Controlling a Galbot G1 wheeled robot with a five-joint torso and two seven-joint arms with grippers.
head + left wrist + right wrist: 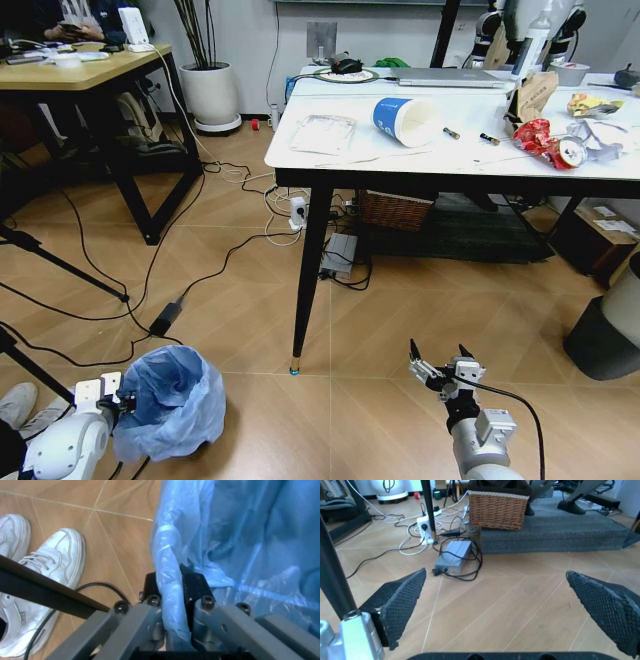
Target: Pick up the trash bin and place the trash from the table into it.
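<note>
While low by the floor, left gripper (122,404) jaws clamp trash bin (172,398) rim, right gripper (441,365) jaws wide.

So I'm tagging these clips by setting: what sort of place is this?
Probably an office or lab workspace: a white table with a laptop and litter, a wooden desk beside it, and a power strip with cables trailing across the wood-look floor.
</note>
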